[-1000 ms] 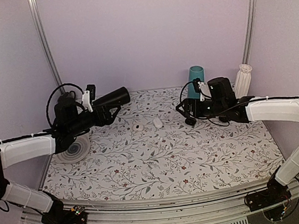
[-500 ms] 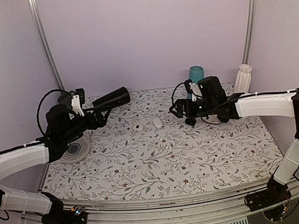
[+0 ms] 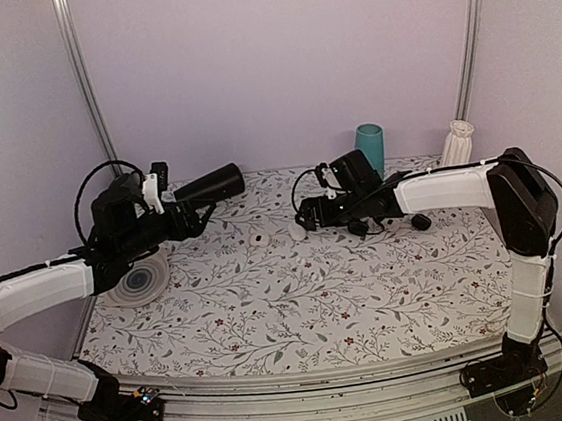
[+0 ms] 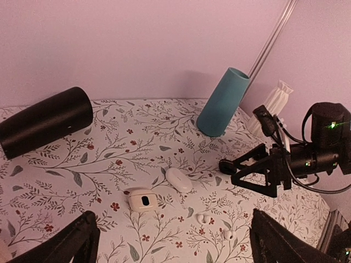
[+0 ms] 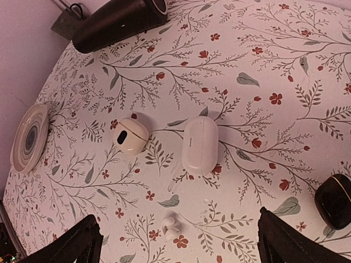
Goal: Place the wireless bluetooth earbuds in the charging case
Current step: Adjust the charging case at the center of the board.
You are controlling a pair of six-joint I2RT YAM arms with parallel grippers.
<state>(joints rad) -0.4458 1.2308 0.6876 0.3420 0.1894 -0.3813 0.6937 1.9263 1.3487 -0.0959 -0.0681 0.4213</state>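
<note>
Charging case [image 5: 200,145]: white, lid closed, lying flat on your floral table [image 5: 285,82], near a cream round piece [image 5: 130,136] but not touching it. Earbud [image 5: 169,226]: loose on the table, near the case and apart from it. Your right gripper [image 3: 304,213]: jaws spread wide, grasping nothing, in the air above the table, still short of the case. Your left gripper [image 3: 204,211]: jaws released, empty, close to the black cylinder [image 3: 210,186] and well apart from the case. Teal cup [image 3: 370,148]: upright at the far edge.
</note>
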